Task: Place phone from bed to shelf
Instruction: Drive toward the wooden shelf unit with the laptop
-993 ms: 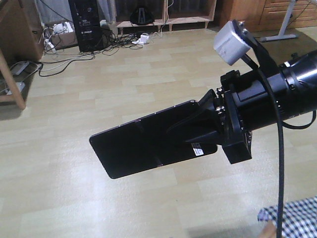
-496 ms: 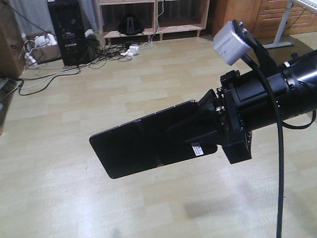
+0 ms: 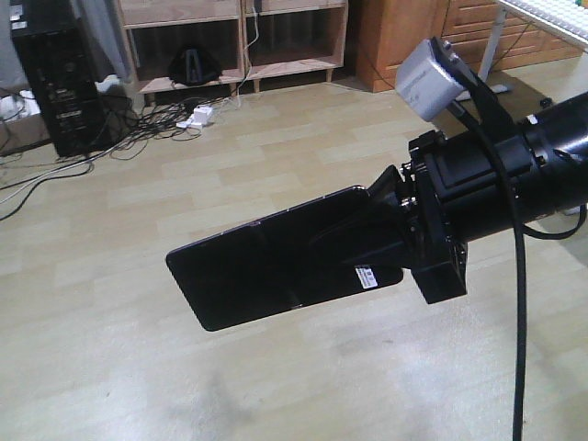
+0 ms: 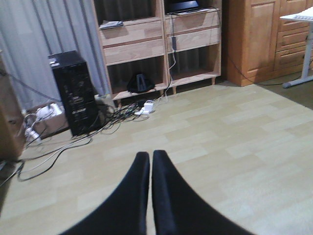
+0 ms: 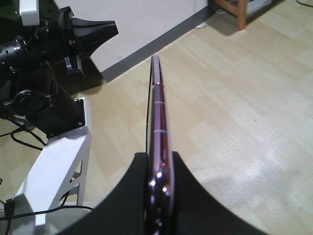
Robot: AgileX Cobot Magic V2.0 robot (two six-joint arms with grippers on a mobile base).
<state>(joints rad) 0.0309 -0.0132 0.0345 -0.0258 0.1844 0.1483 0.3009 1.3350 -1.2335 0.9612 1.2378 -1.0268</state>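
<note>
Flooring [image 3: 276, 386] of pale wood planks filled most of every view. At its far side stood the shelf [image 4: 131, 50], light wood with open compartments, and a black computer tower [image 4: 73, 93] stood near it among loose cables. The right gripper [image 3: 358, 241] had its jaws pinching the phone [image 3: 257, 271] by 1 end, holding it in the air well apart from the shelf. The left gripper [image 4: 150, 157] had its 2 fingers pressed together. A small white sticker [image 3: 366, 276] sat at the phone's gripped end.
</note>
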